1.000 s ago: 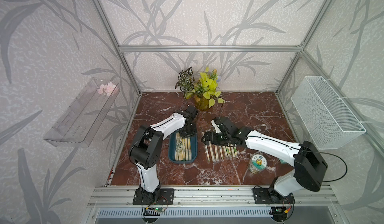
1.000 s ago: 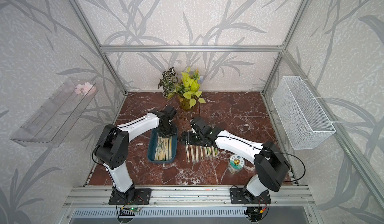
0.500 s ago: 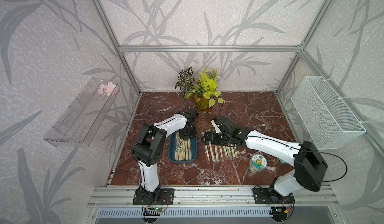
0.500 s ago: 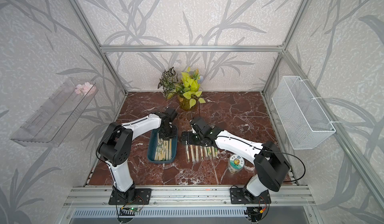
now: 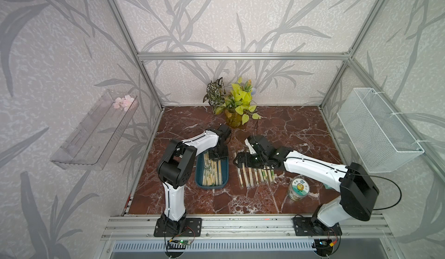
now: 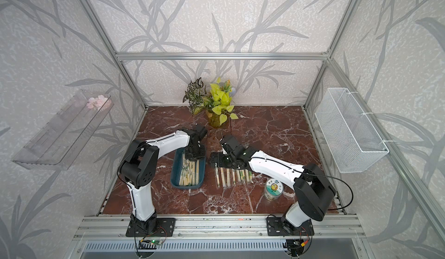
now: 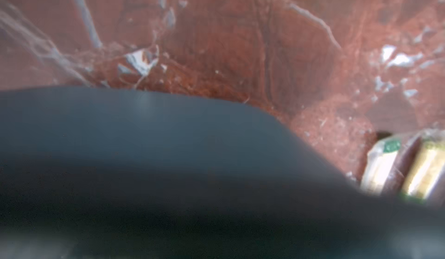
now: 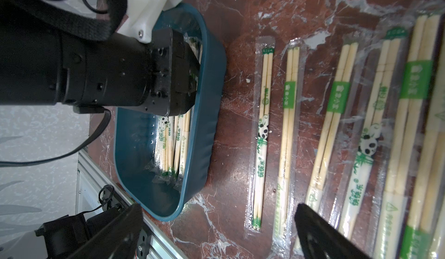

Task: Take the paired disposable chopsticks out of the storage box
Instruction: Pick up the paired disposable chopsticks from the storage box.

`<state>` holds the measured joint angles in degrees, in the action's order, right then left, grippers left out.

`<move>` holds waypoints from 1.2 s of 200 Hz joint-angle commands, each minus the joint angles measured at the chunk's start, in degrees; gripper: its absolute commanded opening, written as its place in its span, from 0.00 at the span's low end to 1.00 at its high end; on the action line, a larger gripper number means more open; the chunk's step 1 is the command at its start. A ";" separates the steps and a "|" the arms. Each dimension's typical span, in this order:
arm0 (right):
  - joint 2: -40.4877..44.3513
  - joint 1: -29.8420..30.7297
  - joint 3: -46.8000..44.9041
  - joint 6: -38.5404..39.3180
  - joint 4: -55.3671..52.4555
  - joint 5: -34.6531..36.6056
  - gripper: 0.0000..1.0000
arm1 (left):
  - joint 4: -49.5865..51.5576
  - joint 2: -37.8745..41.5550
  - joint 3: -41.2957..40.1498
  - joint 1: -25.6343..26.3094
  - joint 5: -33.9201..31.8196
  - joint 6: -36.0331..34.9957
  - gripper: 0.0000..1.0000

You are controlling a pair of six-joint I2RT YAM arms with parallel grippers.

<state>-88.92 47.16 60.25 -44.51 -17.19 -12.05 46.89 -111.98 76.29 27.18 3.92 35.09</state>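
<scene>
The storage box [image 5: 198,173] [image 6: 174,176] is a dark teal tray holding several paired disposable chopsticks [image 5: 212,173] [image 8: 173,144] in clear sleeves. My left gripper [image 5: 216,155] [image 6: 195,154] [image 8: 185,77] points down inside the box's far end, its fingertips sunk among the sleeves and hidden. The left wrist view is mostly filled by the box's wall [image 7: 144,137]. Several more chopstick pairs [image 5: 255,176] [image 6: 232,174] [image 8: 263,130] lie in a row on the marble to the right of the box. My right gripper [image 5: 237,161] [image 8: 216,233] hovers open over that row's far ends, holding nothing.
A small jar with a printed lid [image 5: 298,188] stands right of the chopstick row. A potted plant [image 5: 234,106] sits at the back. There is a white wire basket [image 5: 378,130] on the right wall and a clear shelf [image 5: 96,132] on the left wall.
My left arm's elbow has swung a little to the right and the gripper has sunk deeper into the box's far end. The right arm has not moved.
</scene>
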 commanded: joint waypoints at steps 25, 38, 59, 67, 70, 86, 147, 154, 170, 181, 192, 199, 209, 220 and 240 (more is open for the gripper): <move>-0.55 0.22 1.47 0.43 -0.50 0.18 0.99 | 8.80 -3.92 2.02 0.95 -1.06 -1.72 0.21; -0.38 0.22 1.33 0.34 -0.45 0.25 0.99 | 8.75 -3.76 1.94 1.09 -1.15 -1.67 0.19; -0.24 0.22 1.12 0.26 -0.36 0.35 0.99 | 8.61 -3.14 1.99 1.17 -1.09 -1.64 0.16; -0.21 0.24 1.08 0.30 -0.38 0.38 0.99 | 8.46 -2.88 2.10 1.28 -0.87 -1.59 0.16; -0.13 0.22 1.10 0.24 -0.39 0.37 0.99 | 8.33 -2.76 2.11 1.28 -0.85 -1.54 0.16; -0.20 0.17 1.01 0.32 -0.39 0.36 0.99 | 8.04 -2.23 2.37 1.29 -0.45 -1.44 0.14; -0.11 0.20 1.08 0.57 -0.51 0.29 0.99 | 7.47 0.47 3.04 1.29 0.65 -0.62 0.07; -0.11 0.17 1.10 0.57 -0.49 0.28 0.99 | 7.50 0.89 3.18 1.29 0.58 -0.55 0.06; -0.04 0.19 1.18 0.70 -0.66 0.23 0.99 | 8.08 1.90 3.69 1.19 0.23 -0.38 0.04; -0.02 0.13 1.17 0.82 -0.74 0.28 0.99 | 8.59 2.78 4.24 1.12 -0.35 -0.37 0.03; -0.11 0.11 1.27 0.92 -0.67 0.19 0.99 | 9.21 3.67 4.89 0.97 -1.07 -0.21 0.02; -0.10 -0.02 1.31 0.97 -0.74 0.10 0.99 | 9.56 4.32 5.32 0.89 -1.31 -0.31 0.02; -0.19 -0.04 1.30 1.00 -0.79 0.06 0.99 | 10.24 5.05 6.13 0.61 -1.83 -0.49 0.02; -0.20 -0.13 1.34 1.11 -0.82 -0.08 0.99 | 11.13 5.87 7.07 0.42 -2.44 -0.77 0.01; 0.05 -0.22 1.27 1.28 -0.80 -0.07 0.99 | 12.79 7.28 9.12 -0.06 -3.70 -1.46 0.00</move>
<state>-88.92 47.09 60.25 -44.14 -17.19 -12.08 55.83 -108.18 82.26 27.66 2.66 34.41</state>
